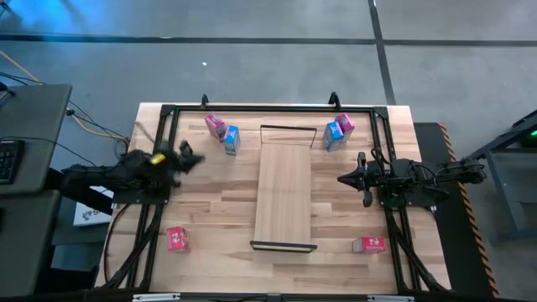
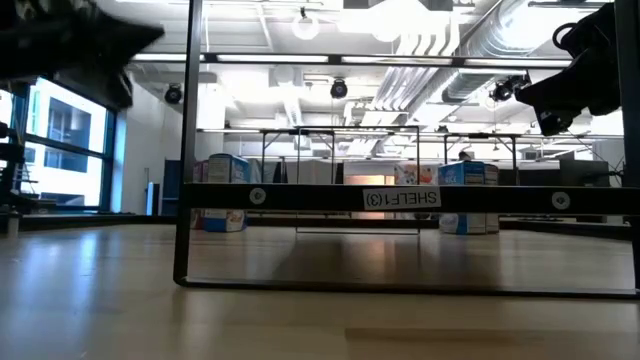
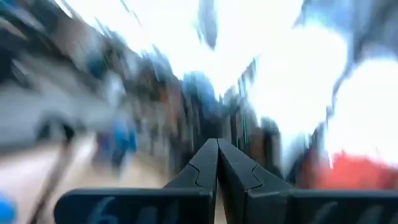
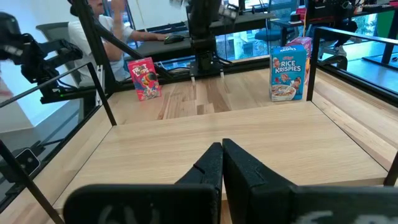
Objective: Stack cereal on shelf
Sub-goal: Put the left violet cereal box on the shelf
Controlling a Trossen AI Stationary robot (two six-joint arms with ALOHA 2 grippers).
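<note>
The shelf [image 1: 285,189], a long light-wood board, stands on black wire frames [image 2: 185,240] at the table's middle. Far left stand a pink box [image 1: 215,126] and a blue box [image 1: 232,139]. Far right stand a blue box [image 1: 334,135] and a pink box [image 1: 344,125]. A red box [image 1: 177,239] lies near left and another red box [image 1: 369,244] lies near right. My left gripper [image 1: 191,157] is shut and empty left of the shelf; its fingers show closed in the left wrist view [image 3: 217,152]. My right gripper [image 1: 344,178] is shut and empty right of the shelf, above the bare table.
A black tube frame [image 1: 168,111] runs around the tabletop's edges. In the right wrist view a blue Rice Krispies box [image 4: 289,71] and a red box [image 4: 143,78] stand beyond the board, and a person [image 4: 118,25] sits past the table. A desk [image 1: 29,134] stands left of the table.
</note>
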